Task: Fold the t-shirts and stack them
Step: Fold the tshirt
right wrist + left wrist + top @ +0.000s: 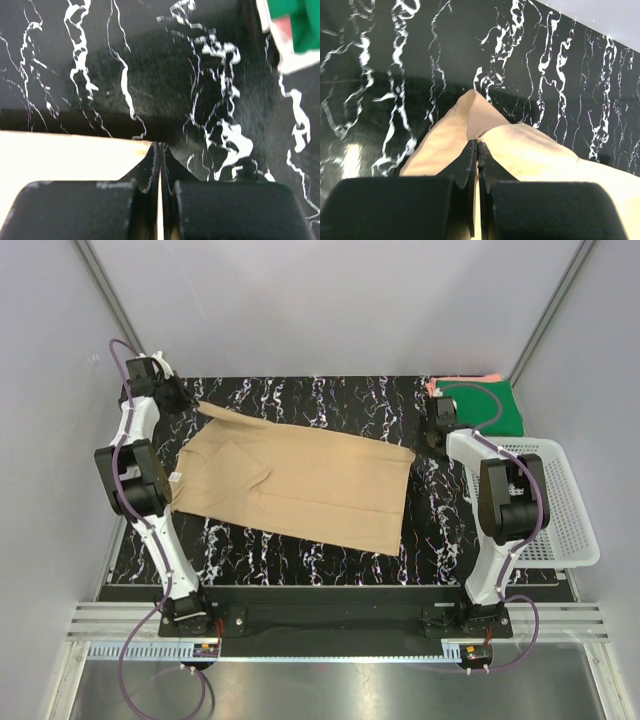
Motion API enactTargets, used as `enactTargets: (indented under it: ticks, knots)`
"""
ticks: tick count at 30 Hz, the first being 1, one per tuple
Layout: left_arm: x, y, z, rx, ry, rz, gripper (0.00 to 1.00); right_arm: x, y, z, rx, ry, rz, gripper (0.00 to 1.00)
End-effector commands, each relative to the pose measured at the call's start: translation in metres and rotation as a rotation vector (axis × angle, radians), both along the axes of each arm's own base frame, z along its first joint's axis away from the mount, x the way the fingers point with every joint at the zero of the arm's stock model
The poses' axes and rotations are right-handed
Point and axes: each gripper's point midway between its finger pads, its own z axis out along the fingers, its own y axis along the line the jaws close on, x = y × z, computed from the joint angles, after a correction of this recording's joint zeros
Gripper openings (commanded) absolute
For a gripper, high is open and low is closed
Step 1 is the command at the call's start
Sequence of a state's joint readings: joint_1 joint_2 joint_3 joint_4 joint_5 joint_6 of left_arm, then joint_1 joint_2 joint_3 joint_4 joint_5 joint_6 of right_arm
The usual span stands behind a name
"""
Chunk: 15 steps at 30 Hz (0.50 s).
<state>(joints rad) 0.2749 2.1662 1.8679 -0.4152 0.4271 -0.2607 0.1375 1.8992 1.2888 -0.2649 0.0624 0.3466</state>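
On t-shirt [300, 480], left claw [477, 144], right claw [160, 145] clamped

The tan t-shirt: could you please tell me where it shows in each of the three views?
Top external: the tan t-shirt lies spread flat across the middle of the picture.
Left wrist: bottom centre to lower right, a corner pinched in the left pincer.
Right wrist: lower left, its corner at the tips of the shut right pincer.
Shared landmark: the black white-veined tabletop, seen around the shirt in all three.
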Motion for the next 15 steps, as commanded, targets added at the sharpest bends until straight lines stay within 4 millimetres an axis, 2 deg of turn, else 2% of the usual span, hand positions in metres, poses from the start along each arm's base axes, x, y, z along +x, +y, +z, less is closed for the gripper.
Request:
enactTargets:
  ticks: [1, 2, 4, 5, 9, 11, 15]
  knots:
    - [-0.007, 0.025, 0.042, 0.098, -0.089, 0.065, 0.00, 0.010, 0.003, 0.035, 0.035, -0.159, -0.031, 0.00]
    - [-0.011, 0.027, 0.045, 0.099, -0.089, 0.078, 0.00, 0.004, 0.003, 0.032, 0.036, -0.153, -0.027, 0.00]
    - [-0.018, 0.033, 0.036, 0.094, -0.061, 0.105, 0.00, 0.001, 0.008, 0.042, 0.049, -0.182, -0.027, 0.00]
    - [-0.022, 0.034, 0.037, 0.087, -0.058, 0.119, 0.00, -0.005, 0.008, 0.037, 0.057, -0.169, -0.036, 0.00]
    - [-0.038, 0.042, 0.027, 0.082, -0.023, 0.151, 0.00, -0.023, 0.019, 0.042, 0.065, -0.175, -0.025, 0.00]
    - [-0.042, 0.044, 0.029, 0.081, -0.023, 0.164, 0.00, -0.035, 0.028, 0.035, 0.063, -0.158, -0.014, 0.00]
    - [-0.052, 0.050, 0.021, 0.073, 0.007, 0.197, 0.00, -0.054, 0.042, 0.032, 0.072, -0.139, 0.003, 0.00]
